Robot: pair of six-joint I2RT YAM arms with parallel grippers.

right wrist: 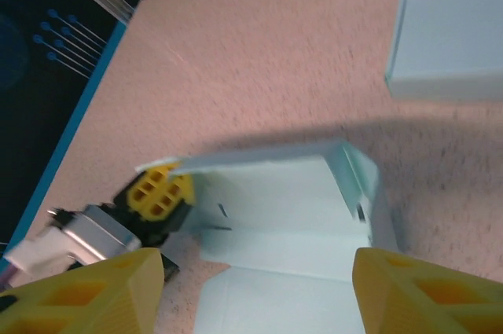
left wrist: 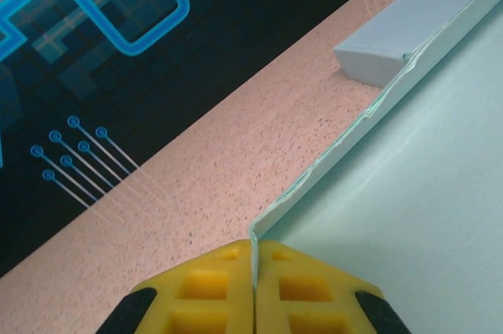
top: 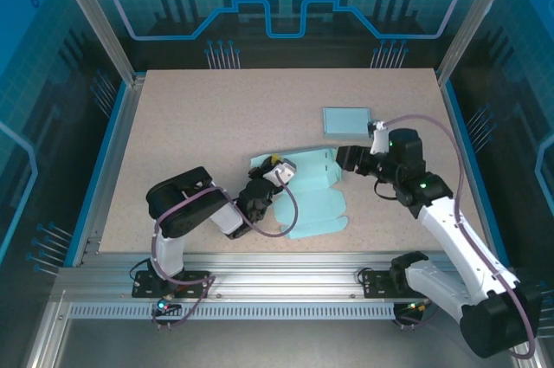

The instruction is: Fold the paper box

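Observation:
The pale teal paper box (top: 307,199) lies partly folded in the middle of the table, its far walls raised. My left gripper (top: 275,167) is at the box's left end, its yellow fingers pressed together on the thin upright edge of a flap (left wrist: 255,259). In the left wrist view the sheet (left wrist: 409,192) spreads off to the right. My right gripper (top: 346,158) hovers at the box's right end. Its fingertips (right wrist: 86,291) stand wide apart and open above the box (right wrist: 275,200), gripping nothing. The left gripper's fingers (right wrist: 161,192) show at the flap's far corner.
A second, folded teal box (top: 346,119) rests flat on the table beyond the right gripper, and shows again as the folded box (right wrist: 448,43) and the folded box (left wrist: 409,27). The speckled tabletop (top: 216,117) is bounded by aluminium rails and blue walls.

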